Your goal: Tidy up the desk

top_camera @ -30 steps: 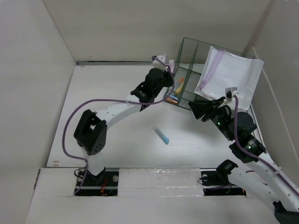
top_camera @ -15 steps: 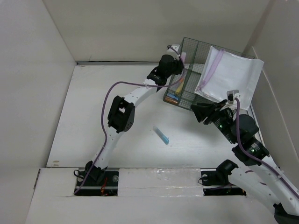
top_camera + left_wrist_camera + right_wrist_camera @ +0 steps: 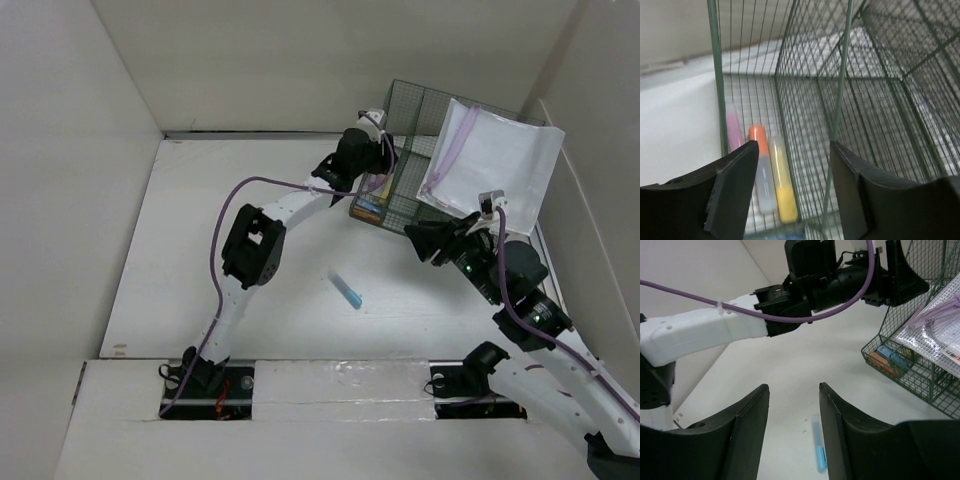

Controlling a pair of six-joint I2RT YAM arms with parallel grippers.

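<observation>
The desk (image 3: 230, 230) is a white tabletop. A green wire basket (image 3: 405, 100) stands at its far right. My left gripper (image 3: 792, 145) hangs open over the basket's left compartment with nothing between its fingers. Below it, pink (image 3: 733, 130), orange (image 3: 761, 170) and yellow (image 3: 781, 185) highlighters lie side by side on the basket floor. A blue highlighter (image 3: 349, 291) lies alone on the desk's middle. My right gripper (image 3: 793, 386) is open and empty above the desk, with the blue highlighter (image 3: 818, 445) below and just ahead of its fingers.
A clear zip pouch (image 3: 490, 160) with a pink zipper lies across the basket's right side. White panels wall the desk at left, back and right. The left arm (image 3: 705, 335) stretches across the desk toward the basket (image 3: 890, 375).
My left gripper carried the pink highlighter right over the basket, then opened. The pink highlighter now lies in the basket. The right arm has barely moved.
</observation>
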